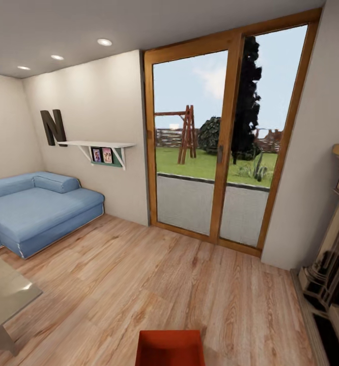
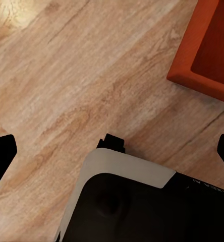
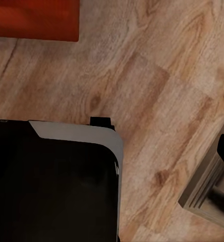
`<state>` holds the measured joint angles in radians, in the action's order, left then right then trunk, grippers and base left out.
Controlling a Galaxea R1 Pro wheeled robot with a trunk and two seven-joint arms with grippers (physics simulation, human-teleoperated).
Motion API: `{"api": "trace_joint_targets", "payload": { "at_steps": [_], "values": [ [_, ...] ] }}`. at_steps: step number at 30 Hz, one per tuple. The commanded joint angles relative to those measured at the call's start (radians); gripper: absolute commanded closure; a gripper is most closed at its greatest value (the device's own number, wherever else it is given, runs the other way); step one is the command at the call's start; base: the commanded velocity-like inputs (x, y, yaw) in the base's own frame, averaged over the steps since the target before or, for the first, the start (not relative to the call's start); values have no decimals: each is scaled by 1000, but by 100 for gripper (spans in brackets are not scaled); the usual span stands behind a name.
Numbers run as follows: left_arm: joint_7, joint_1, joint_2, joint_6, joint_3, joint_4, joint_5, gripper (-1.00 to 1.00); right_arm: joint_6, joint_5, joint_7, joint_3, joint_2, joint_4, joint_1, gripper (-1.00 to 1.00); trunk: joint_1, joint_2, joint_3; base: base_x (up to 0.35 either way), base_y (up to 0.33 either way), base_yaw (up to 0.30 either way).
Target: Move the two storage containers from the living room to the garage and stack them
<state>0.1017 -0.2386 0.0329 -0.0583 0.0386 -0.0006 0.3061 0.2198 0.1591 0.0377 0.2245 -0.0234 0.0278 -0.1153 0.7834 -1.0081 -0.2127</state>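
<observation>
While the robot faces the glass doors (image 1: 218,152), one storage container (image 1: 170,347) sits low on the wood floor (image 1: 139,284) ahead; neither gripper's opening can be told.

Orange-red storage container (image 1: 170,347), seemingly empty, on wood floor (image 1: 139,284)

storage container (image 1: 170,347) on floor (image 1: 139,274) nearest the camera, sofa (image 1: 34,211) far left, glass doors (image 1: 218,147) ahead; fireplace (image 1: 332,254) right
</observation>
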Motion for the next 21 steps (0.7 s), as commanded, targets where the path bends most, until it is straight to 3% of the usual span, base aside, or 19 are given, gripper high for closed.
{"api": "trace_joint_targets", "payload": {
  "at_steps": [1, 21],
  "values": [
    [1, -1, 0, -3, 3, 1, 2, -100, 6, 10, 1, 9, 0, 3, -1, -100, 0, -1, -1, 0, 8, 0],
    [3, -1, 2, -3, 3, 1, 2, -100, 6, 10, 1, 9, 1, 3, -1, -100, 0, -1, -1, 0, -24, 0]
  ]
}}
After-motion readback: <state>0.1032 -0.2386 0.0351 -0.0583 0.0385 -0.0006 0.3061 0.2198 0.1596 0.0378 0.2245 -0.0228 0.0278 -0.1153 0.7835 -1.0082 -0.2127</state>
